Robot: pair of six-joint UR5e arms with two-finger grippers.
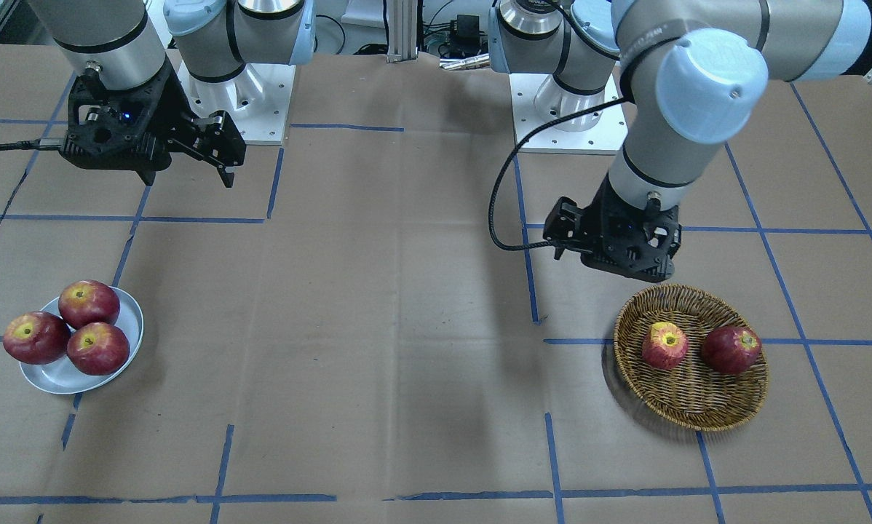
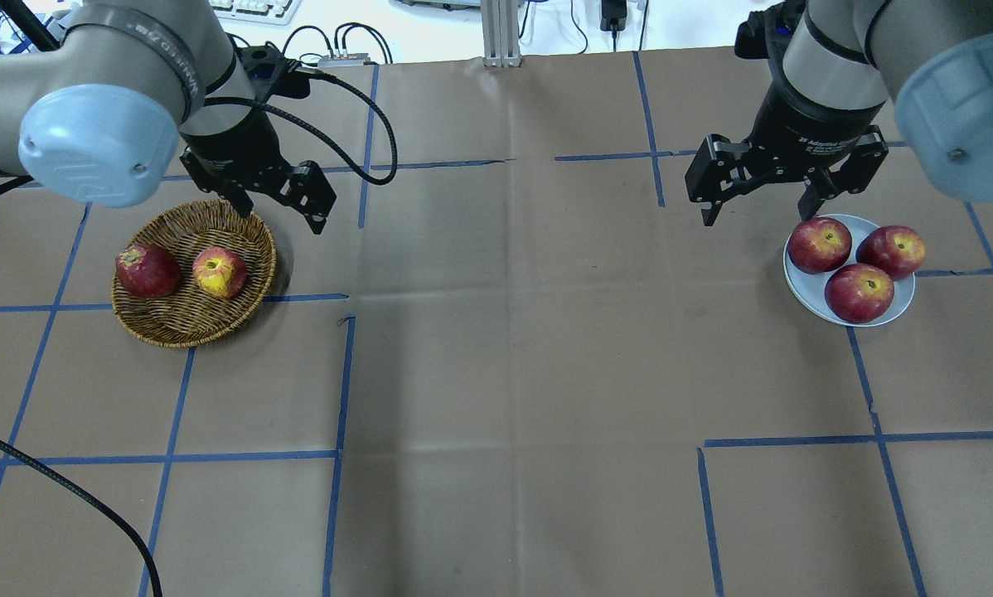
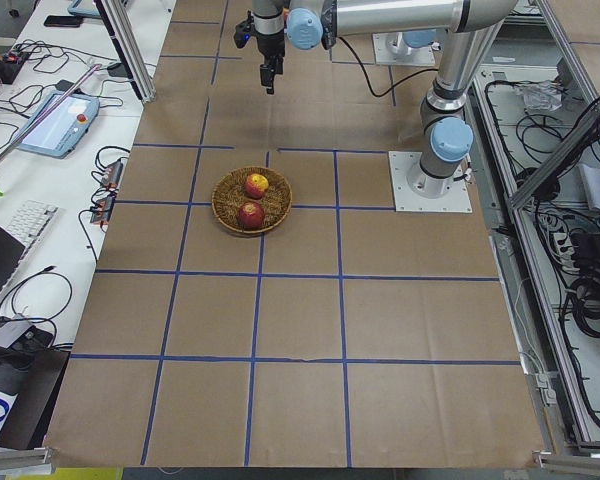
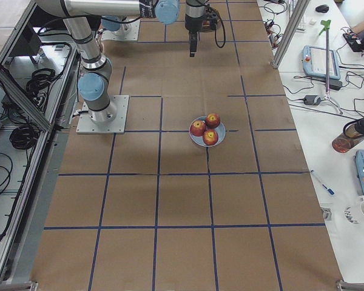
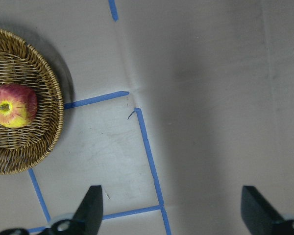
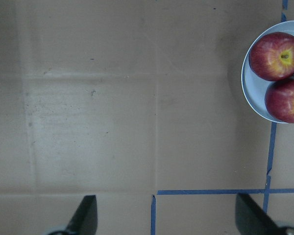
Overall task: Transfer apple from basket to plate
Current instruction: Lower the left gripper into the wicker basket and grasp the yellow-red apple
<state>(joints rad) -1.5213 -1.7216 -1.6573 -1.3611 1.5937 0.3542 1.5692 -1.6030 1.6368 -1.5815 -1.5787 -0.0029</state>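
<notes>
The apple [image 2: 220,273], light red with a yellow stem patch, lies in the wicker basket [image 2: 173,332] on the table's left. It also shows in the front view [image 1: 665,345] and the left wrist view [image 5: 12,105]. My left gripper [image 2: 281,211] is open and empty. It hovers over the table just beyond the basket's rim [image 5: 54,127], to the apple's right. The white plate [image 2: 803,294] sits at the right. My right gripper [image 2: 755,211] is open and empty, hovering beside the plate's [image 6: 252,98] left edge.
A darker red apple [image 2: 147,270] lies left of the light one in the basket. Three dark red apples [image 2: 859,292] fill most of the plate. Blue tape lines cross the brown paper table cover [image 2: 505,373].
</notes>
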